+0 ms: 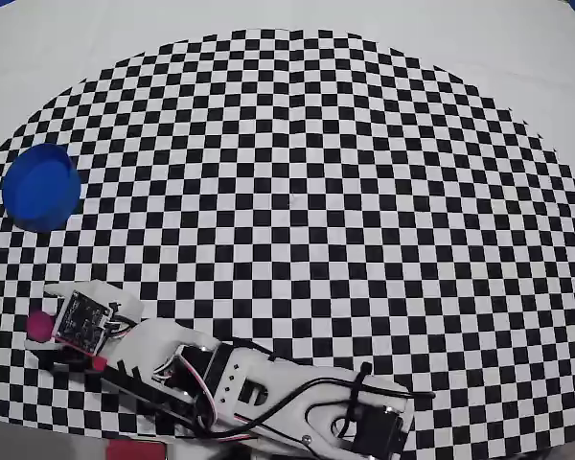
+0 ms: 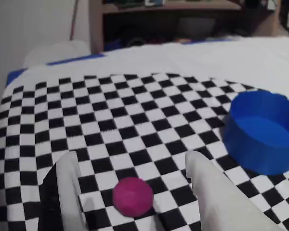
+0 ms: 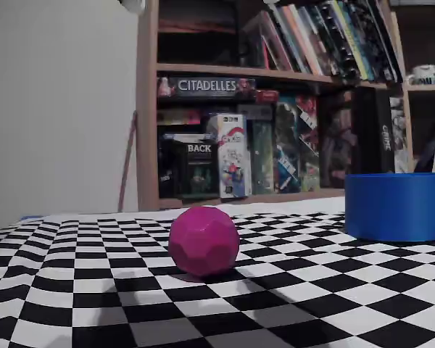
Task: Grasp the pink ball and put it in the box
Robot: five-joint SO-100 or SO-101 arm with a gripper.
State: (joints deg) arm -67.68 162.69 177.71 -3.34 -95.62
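1. Resting on the checkered mat [image 1: 297, 192] that covered the worktop, the pink ball [image 2: 132, 196] lay between the two pale fingers [image 2: 70, 187] of the claw [image 2: 135, 192] in the wrist view, with a gap visible on each side of it.
2. The claw stood apart, its jaws spread wider than the ball and not pressing on it.
3. In the overhead view the ball [image 1: 40, 325] showed as a nearly whole pink round at the far left, partly covered by the white arm [image 1: 230, 379], which stretched in from the lower right.
4. The box [image 1: 40, 186], a round blue container, sat upright on the mat near its left edge in the overhead view, well apart from the ball and farther up the picture.
5. Only bare checkered squares lay between ball and box in the wrist view, where the box [image 2: 265, 132] stood at the right.
6. In the fixed view the ball [image 3: 204, 241] appeared faceted, sitting on the mat with the box [image 3: 397, 206] behind it to the right.
7. A bookshelf [image 3: 275, 101] holding books and game boxes rose behind the worktop, and a small red piece [image 1: 99, 363] showed beside the arm's wrist in the overhead view.
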